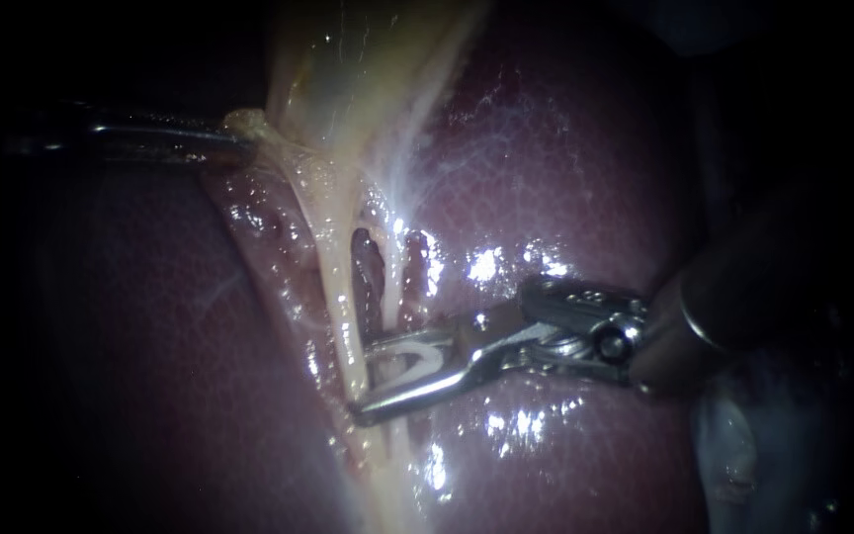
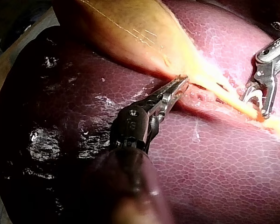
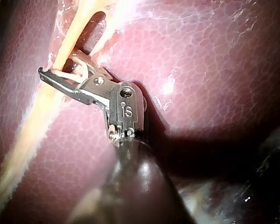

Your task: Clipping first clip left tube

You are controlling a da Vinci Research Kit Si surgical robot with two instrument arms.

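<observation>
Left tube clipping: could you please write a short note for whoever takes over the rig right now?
Left instrument: jaws shut on the gallbladder edge.
Right instrument: jaws stand apart, carrying an unclosed clip, astride the left tube over the liver.
Done: clip positioned around the tube.
Left: close the clip, confirm it sits, open and withdraw.

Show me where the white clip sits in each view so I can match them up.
Endoscope view: clip between the right instrument's jaws, lower centre, beside the pale tube.
Left wrist view: clip in the other instrument's jaws, ahead of the left instrument, which grips the gallbladder.
Right wrist view: clip between its own jaws, at the tube.
Shared landmark: the pale tube at those jaw tips.
</observation>
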